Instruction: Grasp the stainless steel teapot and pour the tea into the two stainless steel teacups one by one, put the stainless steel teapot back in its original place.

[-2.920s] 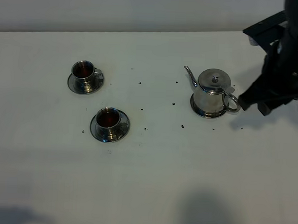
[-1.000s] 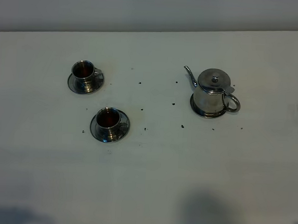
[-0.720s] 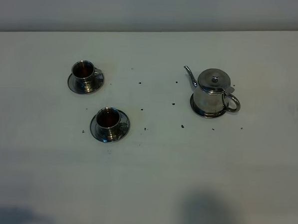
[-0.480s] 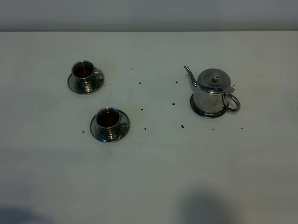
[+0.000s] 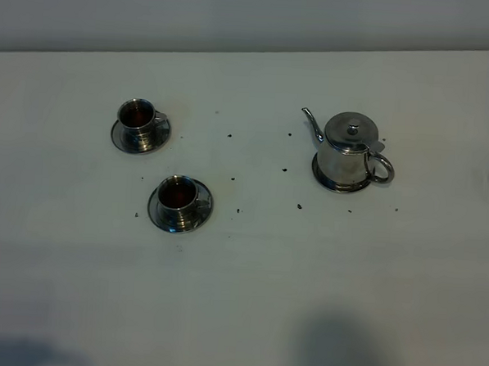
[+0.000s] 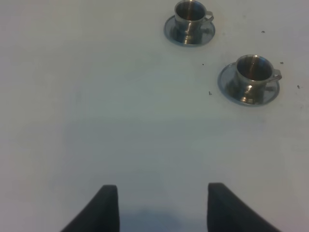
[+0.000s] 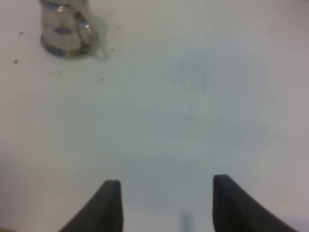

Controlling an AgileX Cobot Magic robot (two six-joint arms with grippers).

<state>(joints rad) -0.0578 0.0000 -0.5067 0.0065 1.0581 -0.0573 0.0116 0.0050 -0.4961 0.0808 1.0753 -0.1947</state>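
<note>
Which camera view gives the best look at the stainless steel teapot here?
The exterior high view: the stainless steel teapot shows whole, with lid, spout and loop handle, standing on its round steel disc. The right wrist view catches only its blurred lower body and handle at the frame edge. The left wrist view shows none of it.

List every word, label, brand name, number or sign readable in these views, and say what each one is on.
None: no text, label, brand, number or sign can be read in any view.
The stainless steel teapot, both teacups, their saucers and the white table show plain surfaces only.
The dark specks on the table are scattered bits, not print.
The left tool and right tool show plain dark fingers.
</note>
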